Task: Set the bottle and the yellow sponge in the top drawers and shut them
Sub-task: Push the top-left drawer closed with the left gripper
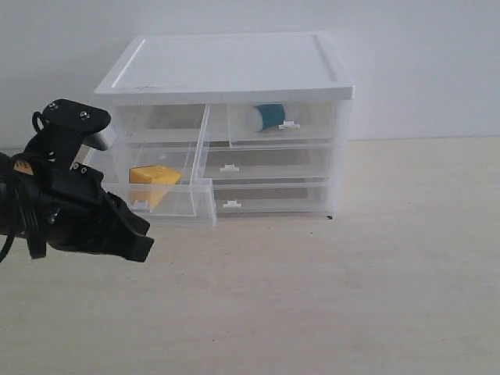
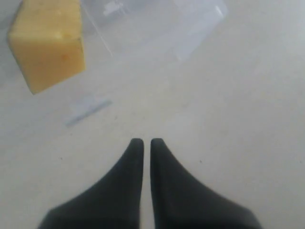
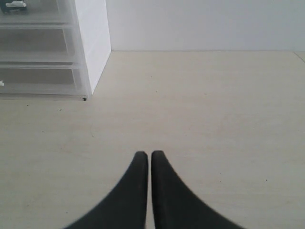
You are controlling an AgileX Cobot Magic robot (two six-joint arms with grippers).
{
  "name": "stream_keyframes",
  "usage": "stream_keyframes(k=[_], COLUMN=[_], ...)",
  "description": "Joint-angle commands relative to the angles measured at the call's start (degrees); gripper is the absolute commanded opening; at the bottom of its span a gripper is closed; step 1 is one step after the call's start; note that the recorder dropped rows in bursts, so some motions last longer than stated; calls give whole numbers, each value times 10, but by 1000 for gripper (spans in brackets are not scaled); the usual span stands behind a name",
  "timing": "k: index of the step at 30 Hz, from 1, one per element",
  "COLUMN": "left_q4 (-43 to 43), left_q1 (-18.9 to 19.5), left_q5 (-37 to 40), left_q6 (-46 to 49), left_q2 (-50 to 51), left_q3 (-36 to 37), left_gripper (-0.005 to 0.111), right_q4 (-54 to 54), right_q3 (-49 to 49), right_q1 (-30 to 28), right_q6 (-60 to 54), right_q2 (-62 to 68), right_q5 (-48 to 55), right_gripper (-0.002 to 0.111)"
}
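The yellow sponge (image 1: 154,176) lies inside the top left drawer (image 1: 173,208), which is pulled well out of the cabinet (image 1: 226,66). The bottle (image 1: 268,117) lies on its side in the top right drawer (image 1: 312,125), which is pushed in. My left gripper (image 1: 142,238) is shut and empty, low in front of the open drawer and a little to its left. The left wrist view shows the sponge (image 2: 47,45) beyond the closed tips of the left gripper (image 2: 143,140). My right gripper (image 3: 149,153) is shut, empty, and out of the exterior view.
Two full-width clear drawers (image 1: 269,166) below are pushed in. The cabinet's side wall (image 3: 93,38) stands ahead of the right gripper and to one side. Pale wooden tabletop (image 1: 351,297) spreads in front and to the right, and a white wall is behind.
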Motion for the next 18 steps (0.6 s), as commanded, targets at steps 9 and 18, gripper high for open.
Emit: stream_keyframes(k=[9, 18], left_q4=[1, 1], left_q1=[1, 1], left_q5=[-145, -225], left_q6=[-25, -31], left_q2=[34, 50], left_q3=[-2, -2], left_gripper=[4, 4], right_q4=[-3, -3], right_q3=[-1, -1], right_q1=[-2, -2], right_q6=[-1, -1], right_q2=[-3, -3], right_q5=[-5, -5], right_gripper=[0, 0])
